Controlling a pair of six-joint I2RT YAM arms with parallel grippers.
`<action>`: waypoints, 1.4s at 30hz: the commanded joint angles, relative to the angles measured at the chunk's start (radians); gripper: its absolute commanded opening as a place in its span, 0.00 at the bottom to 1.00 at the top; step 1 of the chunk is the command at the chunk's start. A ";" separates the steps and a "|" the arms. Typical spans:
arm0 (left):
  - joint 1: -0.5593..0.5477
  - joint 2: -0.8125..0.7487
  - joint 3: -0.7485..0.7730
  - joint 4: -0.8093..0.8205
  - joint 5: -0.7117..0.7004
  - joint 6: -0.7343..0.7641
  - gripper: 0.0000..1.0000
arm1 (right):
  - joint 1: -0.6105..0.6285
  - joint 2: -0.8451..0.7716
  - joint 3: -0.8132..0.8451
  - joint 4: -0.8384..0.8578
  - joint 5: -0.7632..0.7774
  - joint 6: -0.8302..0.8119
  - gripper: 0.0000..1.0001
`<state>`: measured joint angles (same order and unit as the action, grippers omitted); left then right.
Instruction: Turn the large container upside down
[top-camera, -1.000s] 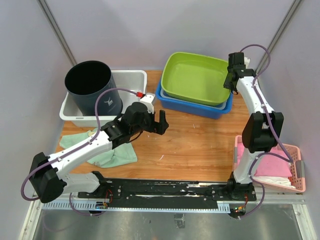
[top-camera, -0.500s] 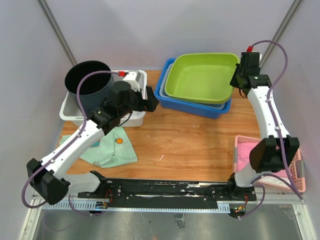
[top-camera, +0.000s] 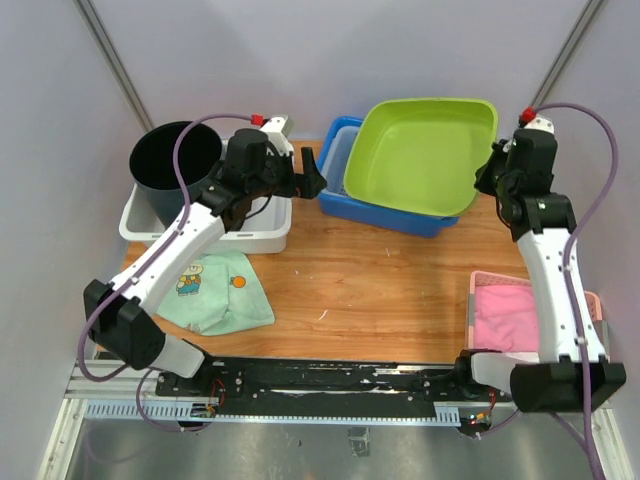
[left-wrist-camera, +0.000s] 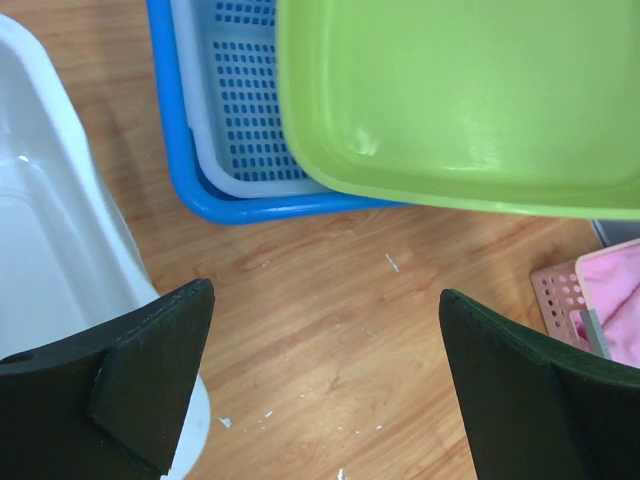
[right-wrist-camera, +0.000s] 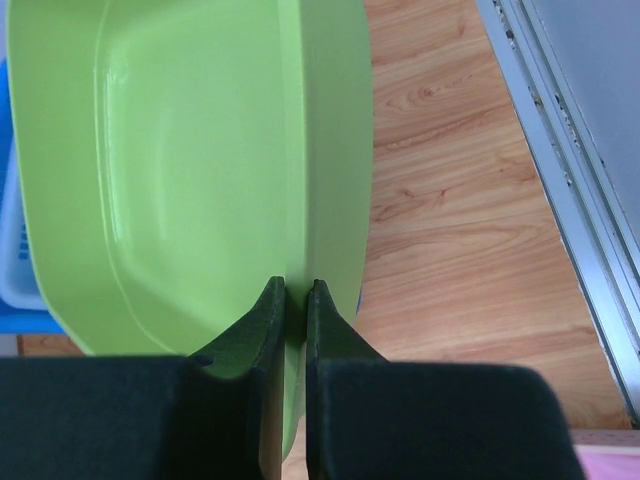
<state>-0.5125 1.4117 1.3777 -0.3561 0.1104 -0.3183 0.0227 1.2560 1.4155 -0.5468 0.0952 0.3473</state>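
Note:
The large container is a lime-green basin (top-camera: 425, 155) at the back of the table. It is tilted steeply, its right side raised off the blue basket (top-camera: 395, 212) and its hollow facing the top camera. My right gripper (top-camera: 491, 172) is shut on the basin's right rim; the right wrist view shows both fingers pinching the thin green wall (right-wrist-camera: 180, 150) at the gripper (right-wrist-camera: 297, 285). My left gripper (top-camera: 312, 180) hangs open just left of the blue basket. In the left wrist view the gripper (left-wrist-camera: 325, 292) has only bare wood between its fingers, with the basin (left-wrist-camera: 450, 100) ahead.
A white perforated basket (left-wrist-camera: 240, 120) sits nested in the blue one (left-wrist-camera: 215, 195). At back left a white bin (top-camera: 255, 225) holds a black bucket (top-camera: 175, 165). A green cloth (top-camera: 215, 295) lies at front left and a pink basket (top-camera: 520, 330) at front right.
The right gripper closed on the basin's rim and raised it, tipping the basin up. The left arm swung from the table's middle back to beside the blue basket.

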 joint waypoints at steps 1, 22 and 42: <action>0.052 0.069 0.072 0.041 0.158 -0.002 0.99 | -0.018 -0.175 -0.042 -0.024 -0.098 0.008 0.01; 0.006 -0.206 -0.268 -0.059 0.071 -0.062 0.99 | -0.018 -0.562 -0.375 -0.139 -0.444 0.194 0.01; -0.132 -0.314 -0.324 -0.150 -0.092 -0.131 0.99 | -0.015 -0.593 -0.658 -0.172 -0.418 0.186 0.65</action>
<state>-0.6376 1.1316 1.0355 -0.4522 0.0784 -0.4538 0.0143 0.6353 0.6636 -0.6601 -0.3870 0.6304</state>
